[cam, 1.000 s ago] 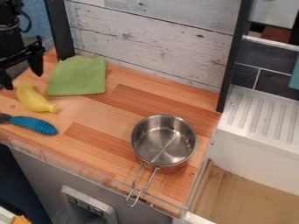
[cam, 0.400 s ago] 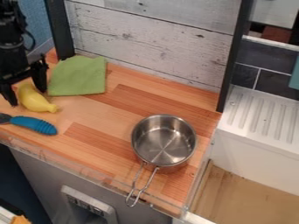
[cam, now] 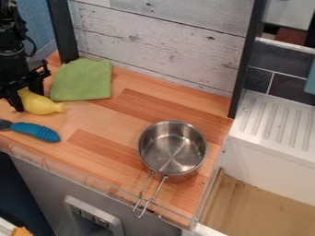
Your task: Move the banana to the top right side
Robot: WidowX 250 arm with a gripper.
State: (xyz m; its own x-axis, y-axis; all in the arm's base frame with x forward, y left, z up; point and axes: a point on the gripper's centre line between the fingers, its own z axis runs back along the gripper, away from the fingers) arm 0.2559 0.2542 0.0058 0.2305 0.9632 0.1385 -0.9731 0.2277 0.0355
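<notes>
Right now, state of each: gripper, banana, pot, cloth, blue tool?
Gripper: closed on the banana.
Banana: held at its left part, other end free.
Pot: upright, no lid, handle toward the counter's front edge.
Cloth: laid flat.
Blue tool: lying down, not held.

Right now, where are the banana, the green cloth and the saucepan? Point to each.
Banana (cam: 42, 105): camera view, on its yellow body.
Green cloth (cam: 82, 80): camera view, on the middle of its fabric.
Saucepan (cam: 173, 150): camera view, on the inside of its bowl.
</notes>
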